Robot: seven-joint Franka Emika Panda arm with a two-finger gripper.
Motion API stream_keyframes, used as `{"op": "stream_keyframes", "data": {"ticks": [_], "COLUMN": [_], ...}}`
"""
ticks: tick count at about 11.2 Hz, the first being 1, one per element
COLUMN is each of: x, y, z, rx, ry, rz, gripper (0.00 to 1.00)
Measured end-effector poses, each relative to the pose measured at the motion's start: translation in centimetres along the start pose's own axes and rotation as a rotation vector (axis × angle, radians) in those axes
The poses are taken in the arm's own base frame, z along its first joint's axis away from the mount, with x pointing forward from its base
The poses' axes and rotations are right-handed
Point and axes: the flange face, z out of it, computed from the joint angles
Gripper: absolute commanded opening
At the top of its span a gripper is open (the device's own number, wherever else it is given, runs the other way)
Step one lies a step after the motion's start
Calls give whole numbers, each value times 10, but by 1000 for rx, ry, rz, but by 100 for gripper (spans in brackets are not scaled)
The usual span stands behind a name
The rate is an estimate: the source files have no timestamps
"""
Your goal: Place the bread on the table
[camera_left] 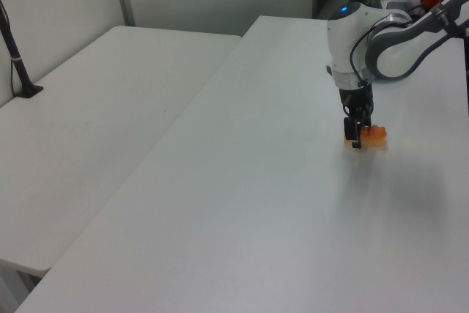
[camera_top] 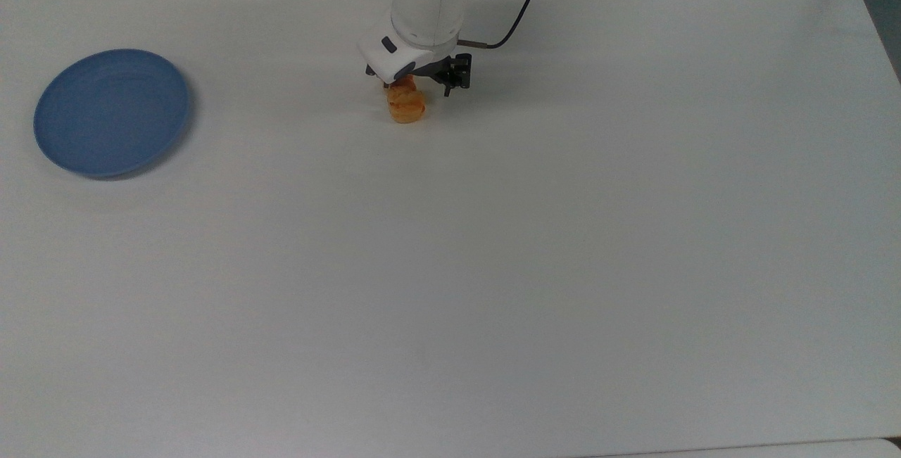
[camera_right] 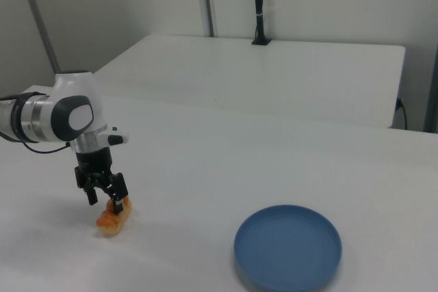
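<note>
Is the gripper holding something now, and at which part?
Nothing is held: the gripper is open just above the small golden-orange bun, which lies on the white table.

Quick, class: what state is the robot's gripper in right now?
Gripper: open, fingers spread just above the bread, which lies on the table; holding nothing.

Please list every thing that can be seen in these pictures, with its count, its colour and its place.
bread: one, golden-orange, lying on the table right below the gripper
plate: one, blue, round, on the table at the top view's left, apart from the bread
table: one, white, under the bread and the plate
second table: one, white, beside the first
black post: one, standing at the second table's far edge in the right view
cable: one, black, running from the arm
arm: one, white and grey
gripper: one, black, jaws open, just above the bread
</note>
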Motion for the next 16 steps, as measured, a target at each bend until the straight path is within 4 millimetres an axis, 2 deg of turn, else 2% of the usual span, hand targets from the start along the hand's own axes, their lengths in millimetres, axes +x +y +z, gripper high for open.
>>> {"op": "stream_keyframes", "data": {"ticks": [2,4,6,8,11,14,16], "x": [-1,-1,-3,-4,-13,-26,-29], "y": [8,22,41,72,134,177,192], "z": [-6,-26,-65,-119,-198,-242,-254], "rx": [1,12,24,58,82,127,145], "ry": [-1,35,83,101,122,125,146], "rz": [28,33,-15,-51,-20,25,50], "gripper": [100,100,100,100,100,100,100]}}
